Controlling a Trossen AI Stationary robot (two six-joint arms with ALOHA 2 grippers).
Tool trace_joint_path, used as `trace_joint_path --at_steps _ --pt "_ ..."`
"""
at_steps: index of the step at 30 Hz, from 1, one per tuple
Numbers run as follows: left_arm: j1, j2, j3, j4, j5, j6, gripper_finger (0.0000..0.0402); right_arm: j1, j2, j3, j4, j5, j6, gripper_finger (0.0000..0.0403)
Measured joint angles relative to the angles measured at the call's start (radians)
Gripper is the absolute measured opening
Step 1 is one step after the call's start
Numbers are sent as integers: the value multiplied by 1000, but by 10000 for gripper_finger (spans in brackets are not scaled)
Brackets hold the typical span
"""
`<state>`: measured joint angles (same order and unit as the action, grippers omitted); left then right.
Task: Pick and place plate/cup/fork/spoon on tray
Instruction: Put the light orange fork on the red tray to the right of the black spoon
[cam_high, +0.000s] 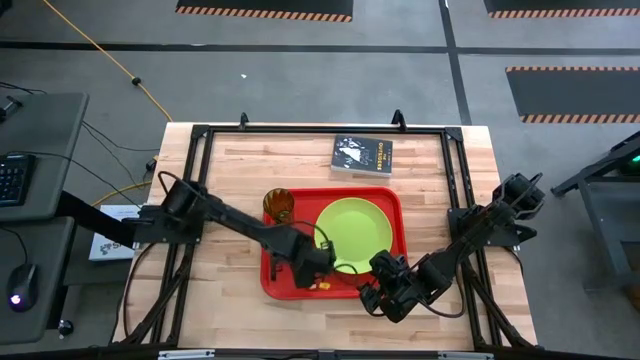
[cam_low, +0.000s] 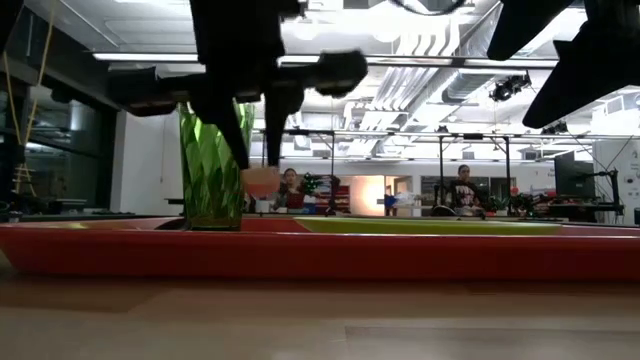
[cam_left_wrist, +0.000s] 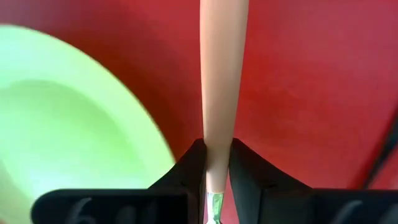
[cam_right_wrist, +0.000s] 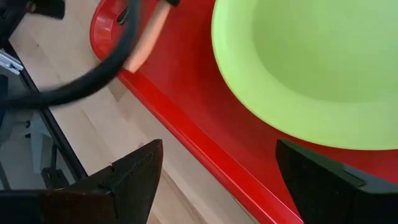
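Left pincer (cam_left_wrist: 211, 186) clamped the fork (cam_left_wrist: 222, 81) above the tray (cam_left_wrist: 298, 93) beside the plate (cam_left_wrist: 68, 124), while the right pincer (cam_right_wrist: 217, 180) stood apart; a loose release risked the fork skidding against the plate.

A light wooden table (cam_high: 230, 170) fills the middle of the frame. Directly on it lie a red tray (cam_high: 390, 200) at centre and a dark book (cam_high: 362, 156) just above it.

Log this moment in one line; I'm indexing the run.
left gripper: shut on fork over tray | right gripper: open | plate, cup: on tray
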<state>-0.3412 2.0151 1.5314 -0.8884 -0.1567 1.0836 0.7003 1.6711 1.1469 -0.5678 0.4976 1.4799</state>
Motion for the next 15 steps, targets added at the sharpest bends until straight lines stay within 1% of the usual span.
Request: trace_joint_path --at_steps 4,12,15 --pt "27 -2 -12 -49 66 3 38 0 0 0 0 0 -7 305" --pt "26 0 -121 -56 57 136 37 0 0 0 -9 26 -23 305" --pt "25 0 -157 -17 17 136 39 0 0 0 -9 26 -23 305"
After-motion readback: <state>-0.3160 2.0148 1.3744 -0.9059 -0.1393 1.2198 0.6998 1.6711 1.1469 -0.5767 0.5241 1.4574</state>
